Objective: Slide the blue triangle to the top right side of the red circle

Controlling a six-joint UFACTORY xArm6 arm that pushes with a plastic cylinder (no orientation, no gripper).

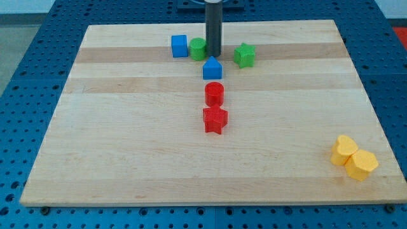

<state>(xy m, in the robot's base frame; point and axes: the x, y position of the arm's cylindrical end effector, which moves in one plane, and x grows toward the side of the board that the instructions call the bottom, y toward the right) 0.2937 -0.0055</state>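
Note:
The blue triangle (212, 68) sits near the view's top middle of the wooden board (127, 146). The red circle (214, 93) lies just below it, slightly to the right, with a small gap between them. My tip (213, 55) stands right above the blue triangle, at its top edge, touching or nearly touching it. The dark rod rises straight up from there to the view's top edge.
A green circle (198, 48) sits just left of the rod, with a blue cube (179, 46) at its left. A green star (244, 55) lies right of the rod. A red star (215, 119) sits below the red circle. Two yellow blocks (353, 158) lie at the bottom right.

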